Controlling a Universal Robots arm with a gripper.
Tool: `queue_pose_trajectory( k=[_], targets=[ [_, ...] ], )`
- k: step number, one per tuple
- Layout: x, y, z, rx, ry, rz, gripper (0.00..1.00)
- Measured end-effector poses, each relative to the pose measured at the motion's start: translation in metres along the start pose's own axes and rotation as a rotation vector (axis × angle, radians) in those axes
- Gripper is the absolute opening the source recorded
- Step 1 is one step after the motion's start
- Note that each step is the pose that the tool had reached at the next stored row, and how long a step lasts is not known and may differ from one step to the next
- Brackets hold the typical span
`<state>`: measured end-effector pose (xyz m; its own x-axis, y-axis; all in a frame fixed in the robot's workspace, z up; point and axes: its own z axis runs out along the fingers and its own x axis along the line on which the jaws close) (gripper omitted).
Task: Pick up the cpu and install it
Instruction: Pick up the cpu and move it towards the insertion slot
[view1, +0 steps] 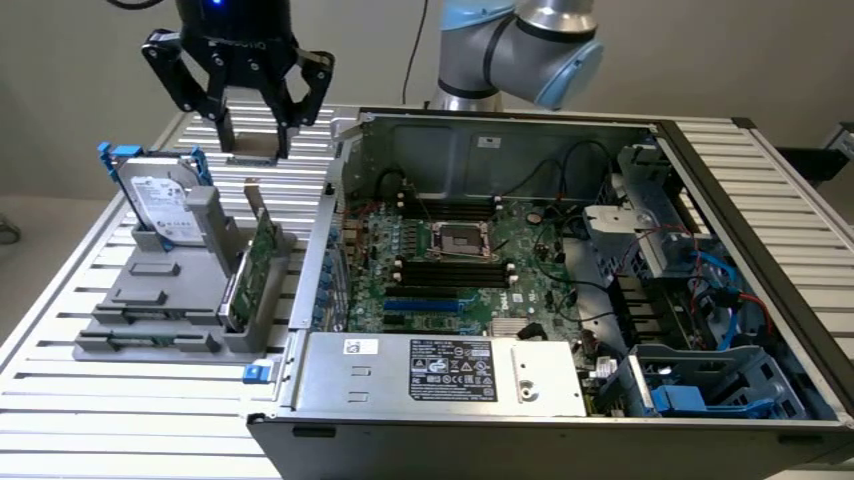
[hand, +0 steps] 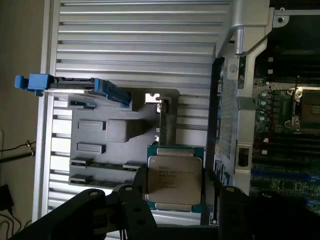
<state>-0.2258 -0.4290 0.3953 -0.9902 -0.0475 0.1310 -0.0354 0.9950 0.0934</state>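
Cpu (hand: 175, 175) is hanging in the pincer (hand: 175, 202), its silvery lid facing the wrist camera and its green rim showing all round. The two dark fingers (hand: 138, 192) are pressing on opposite edges of the chip, so the pincer is closed on the cpu and nothing else.

In the exterior view the pincer (view1: 254, 135) is hovering outside the computer case (view1: 441, 372), beyond the case's wall on the exterior view's left, with the cpu (view1: 255, 152) raised well above the grey holder (view1: 160, 300) standing beside that same wall. A hard drive (view1: 167, 205) is leaning upright in the holder, on the side away from the case.

Judging from this, the picking-up part appears finished and the carrying part is in hand. The installing is not yet done: the socket (view1: 463, 240) is lying on the motherboard deep inside the case, well apart from the chip, and it is looking bare. Seating would likely call for the chip arriving flat, square to the socket frame, and clear of the case's wall.
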Motion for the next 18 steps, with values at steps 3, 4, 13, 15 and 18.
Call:
queue_pose_trajectory(
  k=[3,4,13,15,18],
  targets=[
    [-0.014,-0.0005,-0.0019,0.0,0.0003,0.0,0.55],
    [-0.018,-0.0006,-0.0025,0.0,0.0002,0.0,0.55],
    [-0.059,0.0062,-0.0055,0.0001,0.0003,0.0,0.55],
    [-0.069,0.0094,-0.0045,-0.0001,0.0002,0.0,0.55],
    [-0.083,0.0153,-0.0018,0.0,0.0003,0.0,0.55]
  ],
)
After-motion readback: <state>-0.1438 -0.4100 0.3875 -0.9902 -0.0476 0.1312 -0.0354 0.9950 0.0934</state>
